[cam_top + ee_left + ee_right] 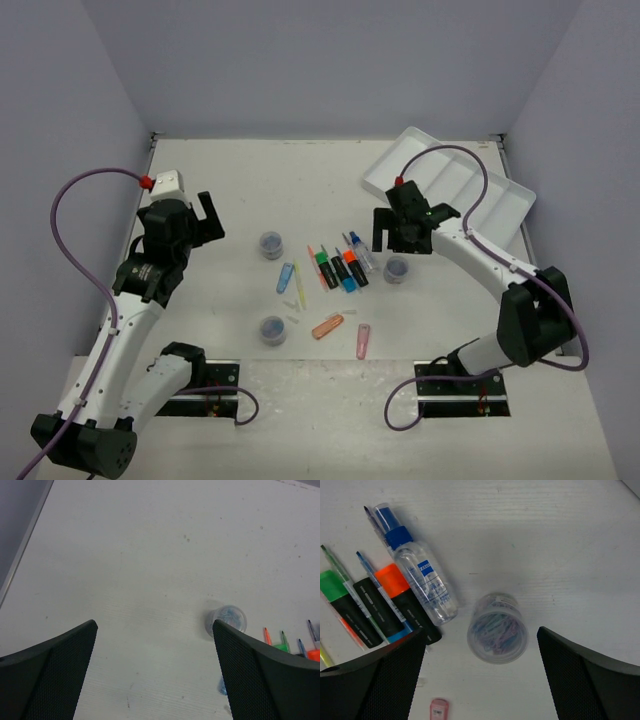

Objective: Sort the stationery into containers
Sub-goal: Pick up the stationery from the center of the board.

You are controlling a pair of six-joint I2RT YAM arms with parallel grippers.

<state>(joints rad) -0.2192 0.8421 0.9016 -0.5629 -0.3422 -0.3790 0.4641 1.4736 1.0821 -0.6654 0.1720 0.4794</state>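
The white divided tray (452,186) lies at the back right. Three round pots stand on the table (240,190): one (271,245) left of centre, one (272,330) near the front, and one (397,270) on the right. My right gripper (399,243) hovers open over that right pot (497,630), which holds coloured clips. Its fingers straddle the pot with gaps on both sides. The clear blue-capped bottle (422,582) and the orange (402,597) and green (345,600) highlighters lie just left of it. My left gripper (154,623) is open over bare table, with a pot (229,619) by its right finger.
A blue capsule (285,277), an orange one (327,326) and a pink one (363,341) lie near the middle front, with a thin yellow pen (300,288). Grey walls close in the table on three sides.
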